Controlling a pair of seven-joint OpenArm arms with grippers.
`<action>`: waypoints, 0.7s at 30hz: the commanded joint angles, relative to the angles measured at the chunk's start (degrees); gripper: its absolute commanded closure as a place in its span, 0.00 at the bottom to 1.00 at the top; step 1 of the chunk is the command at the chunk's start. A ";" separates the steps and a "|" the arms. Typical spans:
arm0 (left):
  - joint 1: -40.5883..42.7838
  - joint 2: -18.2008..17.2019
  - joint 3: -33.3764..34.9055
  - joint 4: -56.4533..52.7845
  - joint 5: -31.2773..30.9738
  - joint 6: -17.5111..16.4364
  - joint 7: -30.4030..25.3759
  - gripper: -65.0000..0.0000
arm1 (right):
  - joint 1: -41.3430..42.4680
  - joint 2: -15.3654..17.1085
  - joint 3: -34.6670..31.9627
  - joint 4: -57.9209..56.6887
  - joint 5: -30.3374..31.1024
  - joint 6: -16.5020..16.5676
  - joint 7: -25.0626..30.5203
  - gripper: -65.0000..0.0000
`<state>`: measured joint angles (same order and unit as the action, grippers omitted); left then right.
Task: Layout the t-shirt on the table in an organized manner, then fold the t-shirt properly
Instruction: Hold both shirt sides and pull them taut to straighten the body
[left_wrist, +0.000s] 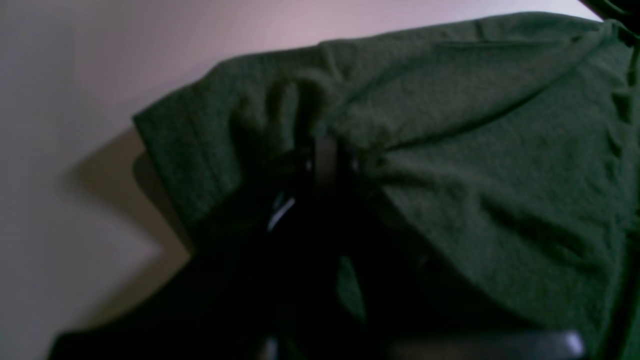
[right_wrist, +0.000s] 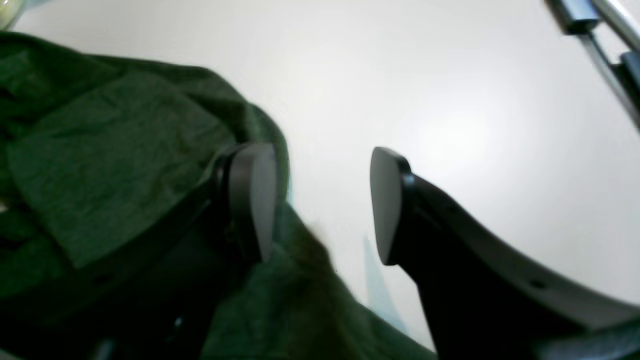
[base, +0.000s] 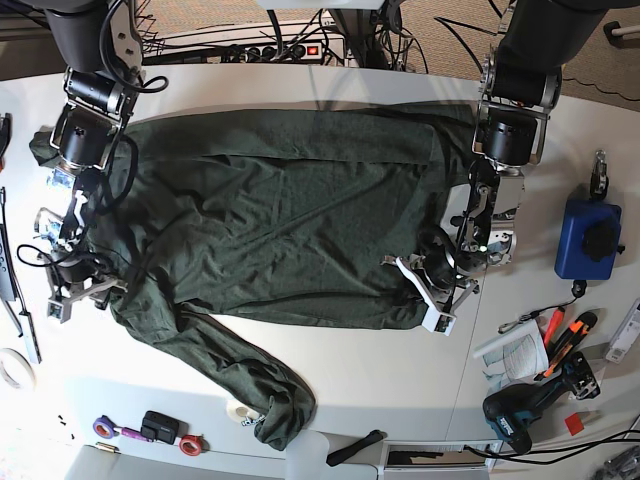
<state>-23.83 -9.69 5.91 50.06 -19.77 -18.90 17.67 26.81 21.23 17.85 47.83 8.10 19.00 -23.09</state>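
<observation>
Left pincer (left_wrist: 325, 160): jaws together, clamped on a bunched fold of the t-shirt (base: 290, 230), seemingly to hold that edge ready for pulling or folding.
Cloth at left pincer: gathered into ridges just ahead of the jaws, a hemmed edge (left_wrist: 170, 150) off to one side, lifted enough to cast a shadow on the white surface beneath.
Right pincer (right_wrist: 322, 205): jaws apart, holding nothing; one pad (right_wrist: 257, 200) over the garment's edge, the other pad (right_wrist: 385, 205) over bare table (right_wrist: 475, 125).
Cloth at right pincer: lying rumpled beside and under the near pad, not gripped; probably a fresh reach for a new hold, judging by the open stance.
T-shirt overall: spread broadly between the two pincers in the base view, body mostly flat, one long sleeve (base: 250, 380) trailing out toward the table's front edge, ending in a crumpled cuff.
Table: white, carrying the garment across its middle.
Beyond left pincer: blue pouch (base: 588, 237), hand tools (base: 560, 330) and a drill (base: 520, 410), well apart from the cloth.
Beyond right pincer: tape rolls (base: 190, 443) near the front edge.
Stage, as a judgement: layout still unfinished, sleeve not yet straightened, folding not begun.
</observation>
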 joint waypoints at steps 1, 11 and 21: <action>0.17 -0.79 0.02 -0.50 3.06 2.34 4.76 1.00 | 1.81 1.14 0.09 0.31 1.11 0.70 2.27 0.53; 0.20 -0.76 0.02 -0.50 3.08 2.32 4.55 1.00 | 1.77 -0.74 0.11 -3.41 1.51 0.94 4.79 0.53; 0.20 -0.79 0.02 -0.50 3.08 2.32 4.57 1.00 | 1.77 -3.98 0.11 -3.41 1.05 0.46 6.01 0.56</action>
<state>-23.83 -9.69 5.91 50.06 -19.77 -18.87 17.65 26.81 16.47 17.85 43.48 8.88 19.42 -18.96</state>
